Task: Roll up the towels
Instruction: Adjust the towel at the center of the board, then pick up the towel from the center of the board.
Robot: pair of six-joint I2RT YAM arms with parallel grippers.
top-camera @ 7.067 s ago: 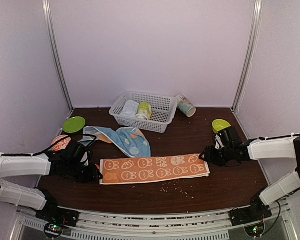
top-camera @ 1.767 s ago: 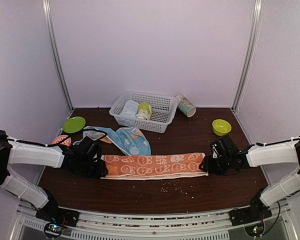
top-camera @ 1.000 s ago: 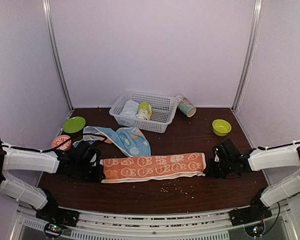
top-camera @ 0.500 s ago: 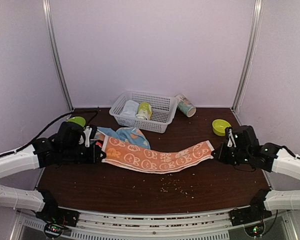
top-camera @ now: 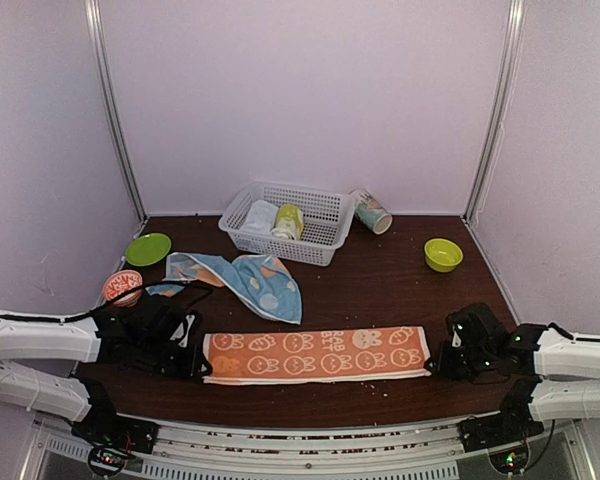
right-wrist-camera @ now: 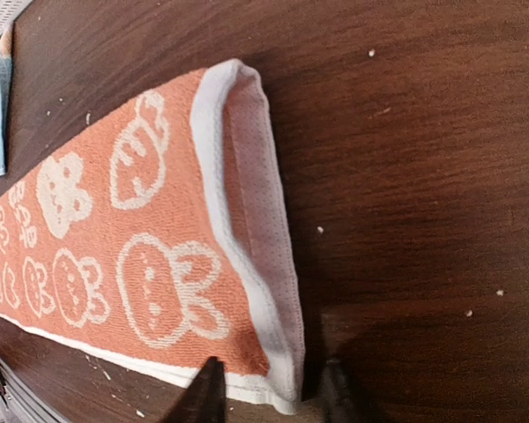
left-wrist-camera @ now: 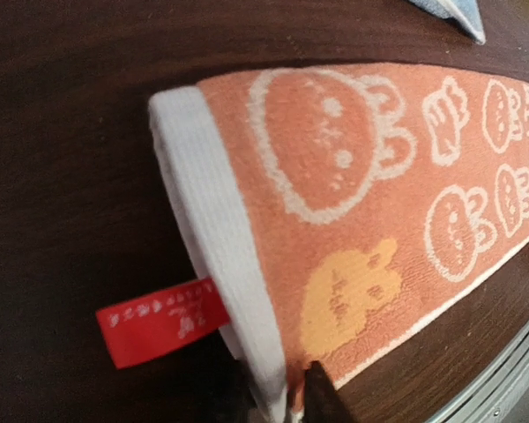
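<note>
i'm pinching the peach towel's [top-camera: 315,353] hem corner with the left gripper [left-wrist-camera: 278,401]. the right gripper [right-wrist-camera: 269,392] is sitting spread astride the opposite corner. the towel is lying flat between them on the table [top-camera: 380,290]. i'm judging it light and floppy, best held by the hems.

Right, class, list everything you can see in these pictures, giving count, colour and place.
peach-orange towel: one, white prints, flat at front
light blue towel: one, spotted, crumpled behind it
basket: one, white, back centre
rolled towels: two, pale and yellow-green, in basket
paper cup: one, patterned, lying right of basket
plate: one, green, back left
bowls: two, green back right, orange left
left gripper: black, towel's left end
right gripper: black, right end
</note>
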